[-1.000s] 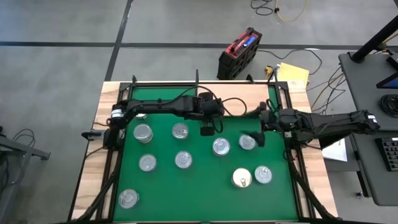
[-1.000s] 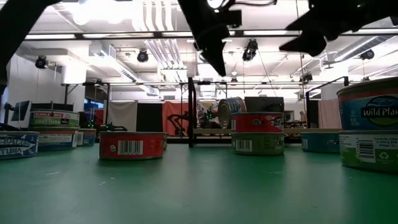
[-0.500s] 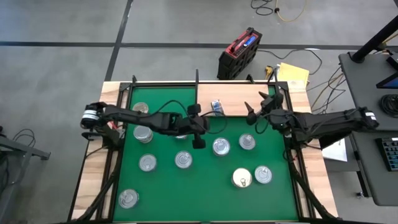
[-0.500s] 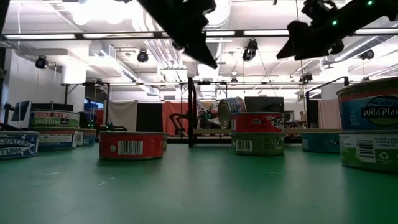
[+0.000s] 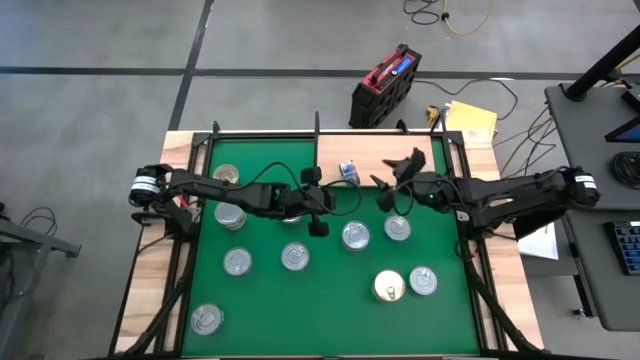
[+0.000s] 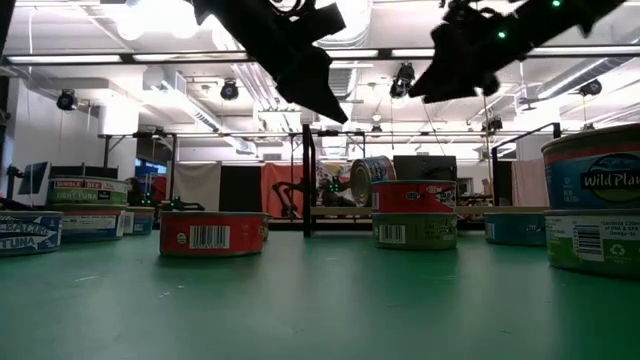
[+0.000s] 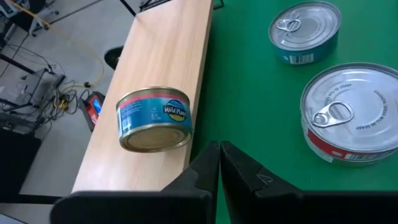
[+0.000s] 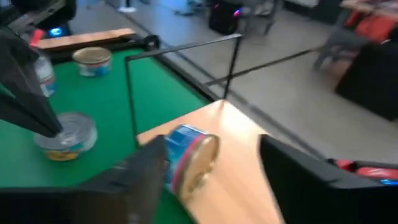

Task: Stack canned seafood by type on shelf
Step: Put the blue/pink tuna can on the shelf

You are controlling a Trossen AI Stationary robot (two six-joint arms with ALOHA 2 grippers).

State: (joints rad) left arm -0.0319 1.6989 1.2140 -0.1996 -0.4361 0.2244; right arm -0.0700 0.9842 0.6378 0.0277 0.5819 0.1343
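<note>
Right wrist view: blue tin (image 8: pixel 189 158) on its side on the shelf (image 8: pixel 233 180), seemingly ungripped between the right gripper's (image 8: pixel 214 177) parted fingers.

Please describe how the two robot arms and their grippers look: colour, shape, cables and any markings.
Both arms are dark, slim and jointed. The left arm has a silver round cap at its base and a thin black cable along it. The left gripper has two flat, tapered black fingers. The right gripper has broad dark fingers. Green lights glow on the right arm.

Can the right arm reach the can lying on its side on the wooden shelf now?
Probably yes. The right end effector is open, facing the tipped can on the shelf, with nothing between them. The left end effector, shut, hangs over the mat nearby.
</note>
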